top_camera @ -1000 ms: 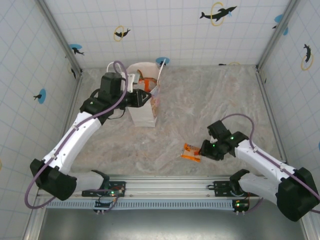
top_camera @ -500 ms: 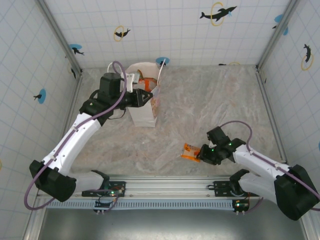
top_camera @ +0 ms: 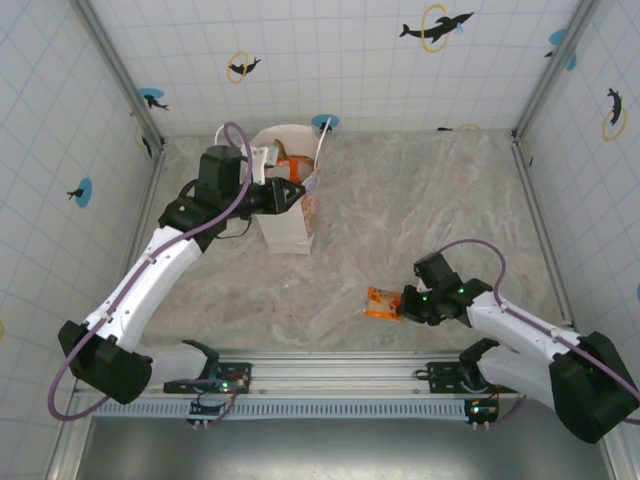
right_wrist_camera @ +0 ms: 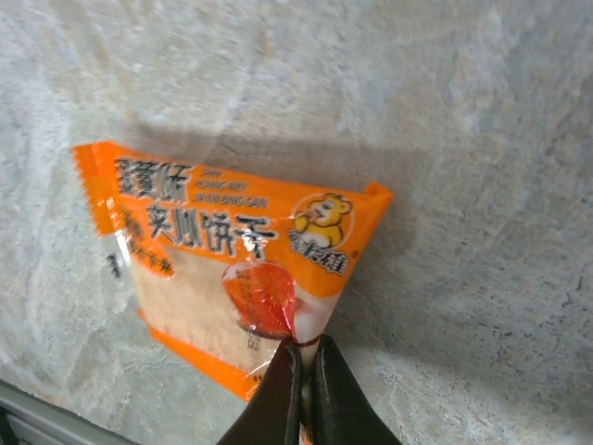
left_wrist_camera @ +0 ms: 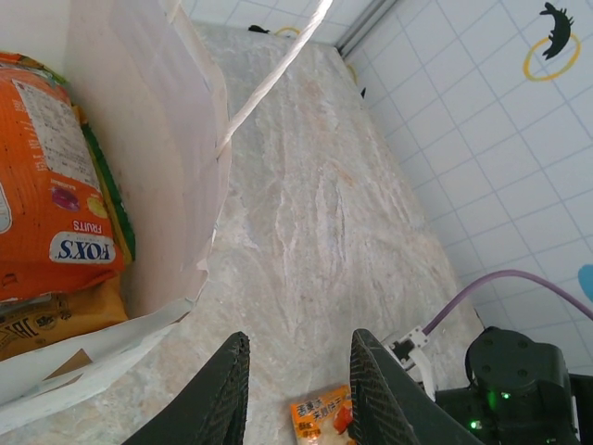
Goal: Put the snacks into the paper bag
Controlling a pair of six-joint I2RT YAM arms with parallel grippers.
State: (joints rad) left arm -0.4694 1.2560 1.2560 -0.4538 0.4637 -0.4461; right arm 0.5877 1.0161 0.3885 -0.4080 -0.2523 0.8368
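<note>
The paper bag point(top_camera: 290, 222) stands upright at the back left of the table. Snacks fill it, among them an orange "FOX'S" packet point(left_wrist_camera: 51, 185) seen past the bag's white wall point(left_wrist_camera: 157, 139). My left gripper point(top_camera: 298, 192) hovers at the bag's right rim; in the left wrist view it point(left_wrist_camera: 298, 348) is open with nothing held between its fingers. A small orange snack packet point(top_camera: 381, 302) lies on the table at the front right, also visible far below the left fingers point(left_wrist_camera: 320, 417). My right gripper point(right_wrist_camera: 301, 348) is shut on this packet's point(right_wrist_camera: 222, 250) near edge.
Tiled walls enclose the marble-look table point(top_camera: 420, 200) on three sides. A metal rail point(top_camera: 320, 375) runs along the near edge between the arm bases. A thin white bag handle point(left_wrist_camera: 278, 65) arcs over the rim toward the back wall.
My right gripper has slid in on the small orange packet and closed its jaws on the edge. The left arm has stayed at the bag.
</note>
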